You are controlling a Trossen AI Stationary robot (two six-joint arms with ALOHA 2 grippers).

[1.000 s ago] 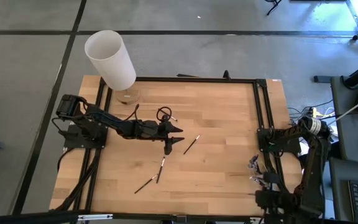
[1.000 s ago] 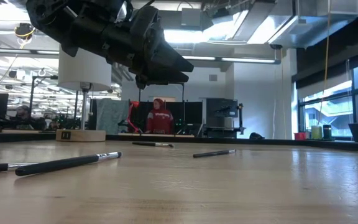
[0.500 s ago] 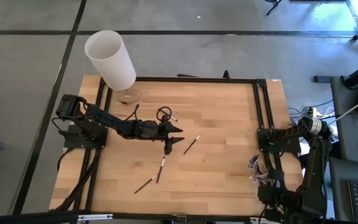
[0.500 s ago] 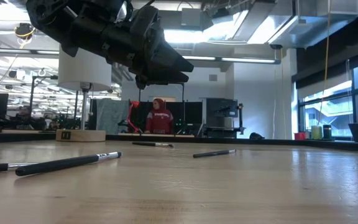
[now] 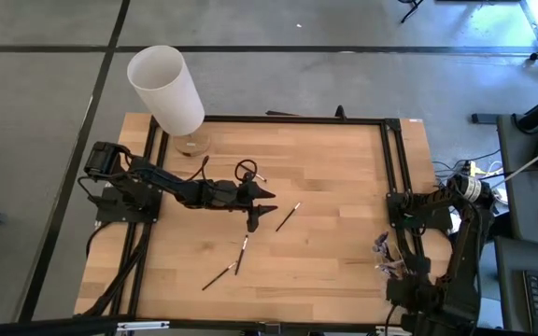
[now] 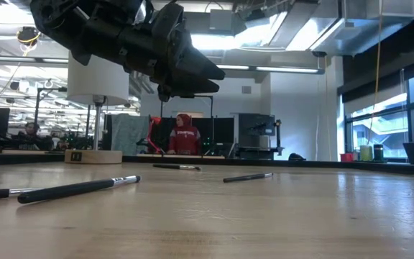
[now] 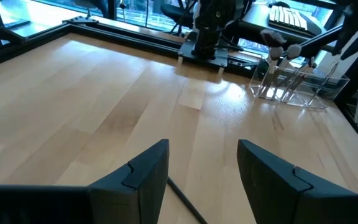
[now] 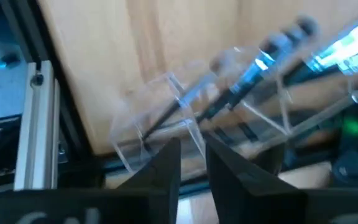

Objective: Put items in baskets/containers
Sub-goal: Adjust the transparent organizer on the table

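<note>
1. Pale wooden table (image 5: 334,187) with a black metal frame: my working surface.

2. Left gripper (image 5: 258,217), dark, two-fingered: I see it hanging above the middle of the table, clear of the wood in the low view (image 6: 169,85). In the left wrist view its fingers (image 7: 146,177) stand wide apart with nothing between them; one thin black brush handle (image 7: 185,202) lies on the wood below the gap.

3. Right gripper (image 8: 193,163), dark, two-fingered: I find it at the table's right edge, just over the clear holder. Its fingers are narrow, a slim gap between them, and I see nothing gripped there.

4. Small transparent plastic rectangular holder (image 7: 300,84), by the right-hand frame rail: it has several compartments and several black-handled brushes (image 8: 229,99) leaning in it, heads up. From above it shows as a small cluster (image 5: 386,257).

5. Loose thin black makeup brushes with silvery ferrules, lying flat on the table: one just right of the left gripper (image 5: 288,217); two close together nearer the front edge (image 5: 242,255) (image 5: 217,277); one short one by a black cable loop (image 5: 247,171).

6. White cylindrical lampshade on a wooden base (image 5: 166,91): at the table's far left corner.

7. A person in a red top (image 6: 185,137): in the room behind, well beyond the table.
</note>
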